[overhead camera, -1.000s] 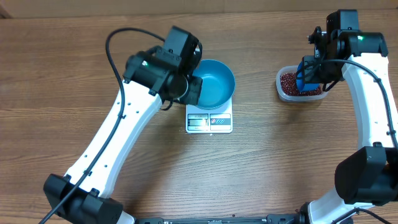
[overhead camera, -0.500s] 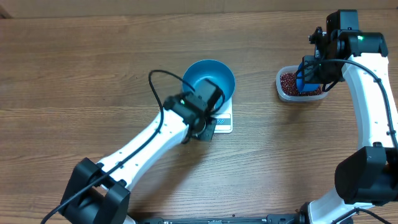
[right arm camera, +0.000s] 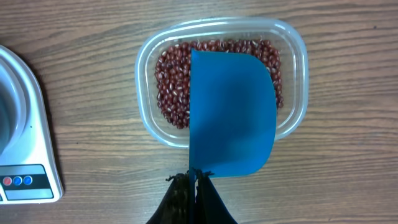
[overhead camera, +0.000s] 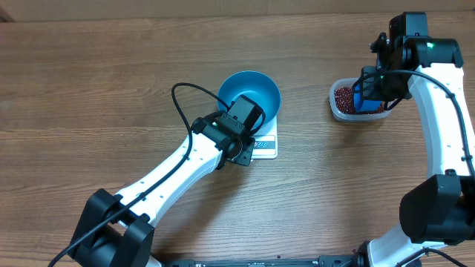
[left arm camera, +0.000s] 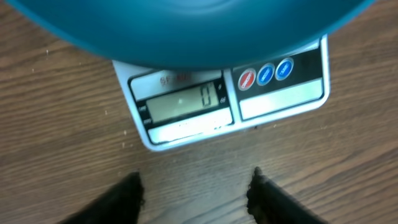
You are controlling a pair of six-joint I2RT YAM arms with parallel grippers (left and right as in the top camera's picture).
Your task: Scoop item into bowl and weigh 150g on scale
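**Left end effector spread in front of the scale; right end effector pinching the scoop**

Shows the left end effector (left arm camera: 196, 186) with its fingers spread apart, gripping nothing and touching nothing, hanging over bare table (overhead camera: 89, 89) just in front of the display edge of the scale (left arm camera: 280, 93). Gives "0" on the display (left arm camera: 183, 102). Sets the blue bowl (left arm camera: 186, 25) on the scale's platform, its rim overhanging the panel edge in the left wrist view.

Shows the right end effector (right arm camera: 191, 180) pressed together on the thin handle of the blue scoop (right arm camera: 231, 115), with the scoop's blade over the clear tub (right arm camera: 298, 74). Cannot be told whether the blade touches the contents. Keeps the beans (right arm camera: 171, 81) in the tub, at the right of the table, well apart from bowl and scale.

Compared with one second earlier: left arm swung from the bowl's left rim, where the end effector sat closed, round to the front of the scale, and now spread. Compared with half a second earlier: nearly the same place, drawn slightly to the left. No shift in right arm, scoop, tub, bowl or scale.
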